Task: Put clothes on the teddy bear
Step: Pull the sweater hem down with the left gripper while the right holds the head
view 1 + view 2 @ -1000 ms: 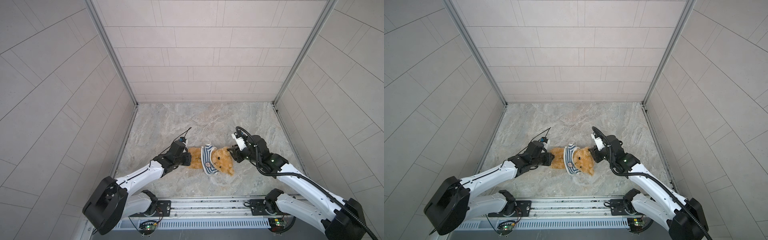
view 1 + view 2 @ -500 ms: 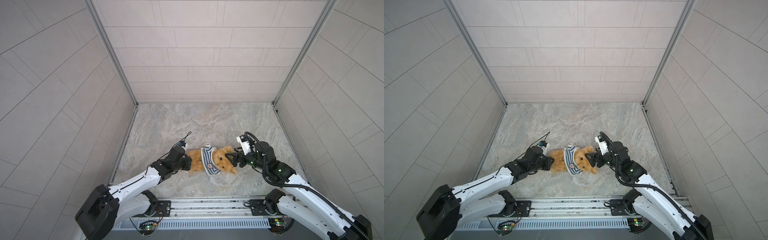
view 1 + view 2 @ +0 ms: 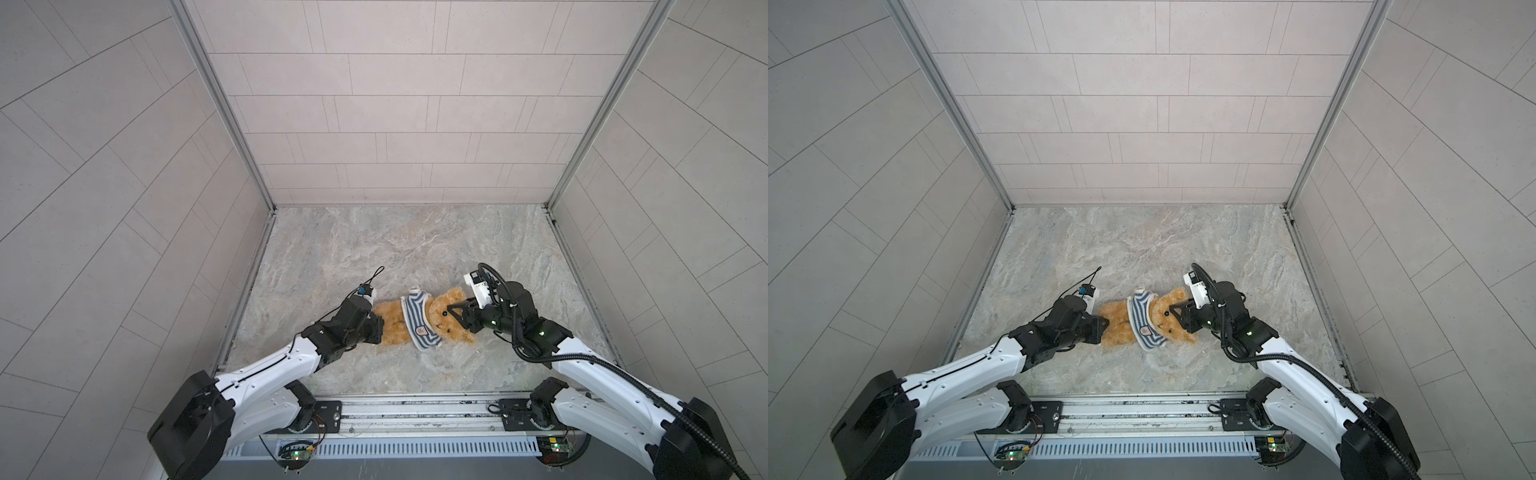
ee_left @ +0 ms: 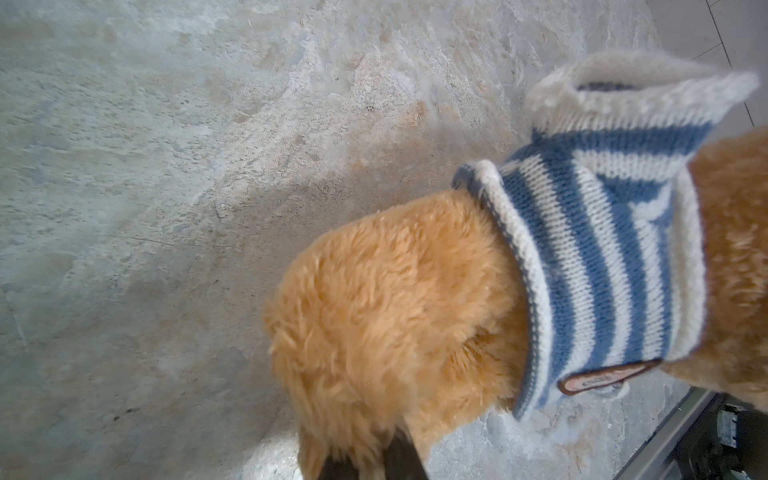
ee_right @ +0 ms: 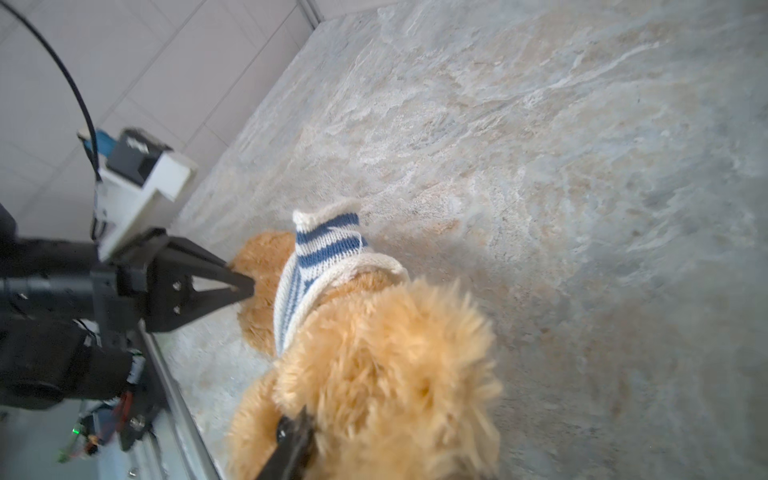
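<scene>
The golden-brown teddy bear (image 3: 392, 330) (image 3: 1117, 328) lies on its back in both top views, legs to the left and head to the right. A blue-and-white striped shirt (image 3: 415, 320) (image 3: 1142, 318) sits bunched around its neck and chest, one empty sleeve sticking up (image 4: 623, 87). My left gripper (image 3: 376, 328) (image 4: 370, 465) is shut on the fur of a leg. My right gripper (image 3: 459, 318) (image 3: 1179, 318) is closed around the head (image 5: 395, 365). There only one dark finger (image 5: 291, 446) shows, pressed into the fur.
The marble tabletop (image 3: 395, 249) extends behind and to both sides of the bear. Tiled walls close it in on three sides. A metal rail (image 3: 415, 411) carrying both arm bases runs along the front edge, close below the bear.
My right gripper drew back, opened wide and has closed around the bear's head. The left gripper kept its hold on the leg and the bear shifted slightly.
</scene>
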`<state>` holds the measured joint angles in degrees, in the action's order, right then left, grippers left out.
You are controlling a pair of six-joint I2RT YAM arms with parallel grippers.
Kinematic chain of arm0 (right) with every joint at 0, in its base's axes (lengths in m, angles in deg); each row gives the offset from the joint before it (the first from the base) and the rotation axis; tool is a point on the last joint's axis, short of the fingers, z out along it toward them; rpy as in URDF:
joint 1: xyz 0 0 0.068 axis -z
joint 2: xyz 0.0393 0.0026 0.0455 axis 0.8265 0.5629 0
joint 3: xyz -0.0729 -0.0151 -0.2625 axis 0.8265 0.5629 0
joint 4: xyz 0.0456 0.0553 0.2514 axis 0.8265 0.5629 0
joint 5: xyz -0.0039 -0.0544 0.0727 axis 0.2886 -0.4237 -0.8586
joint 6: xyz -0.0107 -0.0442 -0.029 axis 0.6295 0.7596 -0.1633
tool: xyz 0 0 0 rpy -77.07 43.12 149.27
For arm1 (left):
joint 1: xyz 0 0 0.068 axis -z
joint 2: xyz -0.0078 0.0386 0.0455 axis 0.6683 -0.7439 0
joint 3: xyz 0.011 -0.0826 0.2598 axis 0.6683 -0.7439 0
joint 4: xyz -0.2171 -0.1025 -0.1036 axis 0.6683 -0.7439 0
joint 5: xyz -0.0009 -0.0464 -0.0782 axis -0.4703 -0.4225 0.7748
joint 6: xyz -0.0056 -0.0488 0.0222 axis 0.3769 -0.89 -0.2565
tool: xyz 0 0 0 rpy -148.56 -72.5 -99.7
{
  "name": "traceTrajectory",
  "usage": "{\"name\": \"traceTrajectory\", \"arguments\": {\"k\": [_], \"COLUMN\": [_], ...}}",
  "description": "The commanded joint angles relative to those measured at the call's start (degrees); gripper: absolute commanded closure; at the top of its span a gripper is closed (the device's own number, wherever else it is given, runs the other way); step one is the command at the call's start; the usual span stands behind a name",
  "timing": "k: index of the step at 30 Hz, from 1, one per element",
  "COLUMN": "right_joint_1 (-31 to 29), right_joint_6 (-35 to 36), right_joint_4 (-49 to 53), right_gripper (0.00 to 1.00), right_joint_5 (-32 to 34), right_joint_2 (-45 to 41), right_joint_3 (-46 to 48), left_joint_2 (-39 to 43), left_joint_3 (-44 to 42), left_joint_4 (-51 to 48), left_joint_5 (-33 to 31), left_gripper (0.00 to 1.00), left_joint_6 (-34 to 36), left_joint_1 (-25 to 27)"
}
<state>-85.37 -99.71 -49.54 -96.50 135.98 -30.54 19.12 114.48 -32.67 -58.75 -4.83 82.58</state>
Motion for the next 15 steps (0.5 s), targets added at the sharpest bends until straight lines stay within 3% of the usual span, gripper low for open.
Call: {"name": "traceTrajectory", "arguments": {"k": [1, 5, 8, 12, 15], "right_joint_1": [-0.19, -0.31, -0.34, -1.46, -2.92], "right_joint_6": [1.32, 5.92, 13.39, 23.62, 31.23], "right_joint_4": [-2.23, -3.83, -1.11, 0.44, 2.38], "right_gripper": [0.75, 0.91, 1.00, 1.00, 1.00], "right_joint_5": [-0.91, -2.17, -2.63, -5.24, -7.99], "right_joint_2": [-0.22, -1.41, -2.30, -4.20, -5.39], "right_joint_3": [0.22, 0.51, -1.55, -3.50, -4.55], "left_joint_2": [1.18, 3.81, 8.31, 15.14, 18.83], "left_joint_3": [-0.81, -0.98, -1.27, 1.10, 4.32], "left_joint_4": [-0.43, -1.71, -3.17, -10.09, -15.98], "left_joint_5": [0.03, 0.54, 1.18, 0.21, -0.79], "left_gripper": [0.87, 0.86, 0.71, 0.50, 0.45], "left_joint_6": [-0.14, 0.26, 1.20, 3.83, 6.25], "left_joint_1": [0.40, 0.40, 0.40, 0.40, 0.40]}}
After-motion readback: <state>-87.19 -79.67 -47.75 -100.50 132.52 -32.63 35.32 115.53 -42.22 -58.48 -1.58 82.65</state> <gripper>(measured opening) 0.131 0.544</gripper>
